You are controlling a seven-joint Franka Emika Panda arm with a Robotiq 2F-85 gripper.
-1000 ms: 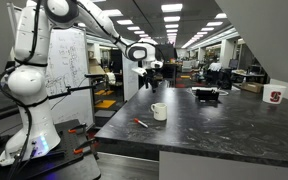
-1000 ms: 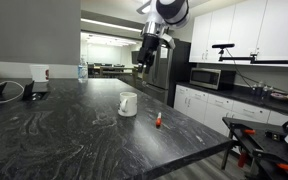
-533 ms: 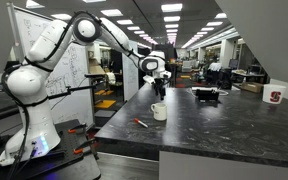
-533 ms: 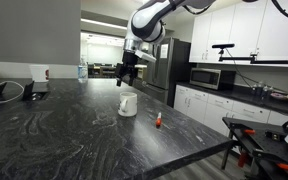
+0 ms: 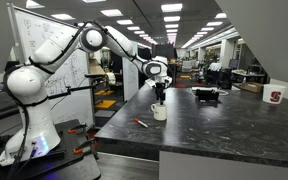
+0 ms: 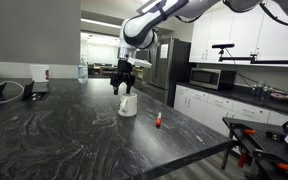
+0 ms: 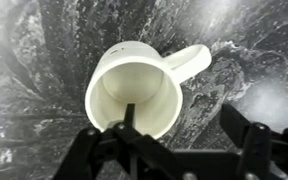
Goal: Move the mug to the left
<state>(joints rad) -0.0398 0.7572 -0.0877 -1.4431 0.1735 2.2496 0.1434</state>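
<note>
The small white mug (image 5: 160,112) stands upright on the dark marbled counter (image 5: 224,130), near its edge, and shows in both exterior views (image 6: 128,105). In the wrist view the mug (image 7: 134,92) is seen from above, empty, with its handle pointing to the upper right. My gripper (image 5: 159,97) hangs just above the mug, also seen in an exterior view (image 6: 123,88). In the wrist view the gripper (image 7: 184,125) is open. One finger lies over the mug's inside and the other outside its wall, on the handle side. It holds nothing.
A small red marker (image 5: 141,123) lies on the counter beside the mug (image 6: 157,121). A white cup with a red logo (image 5: 275,96) and a black device with cables (image 5: 206,95) stand farther along. The counter's edge runs close to the mug.
The arm has swung in from high and beyond the mug and come down over it. The mug has not moved.
</note>
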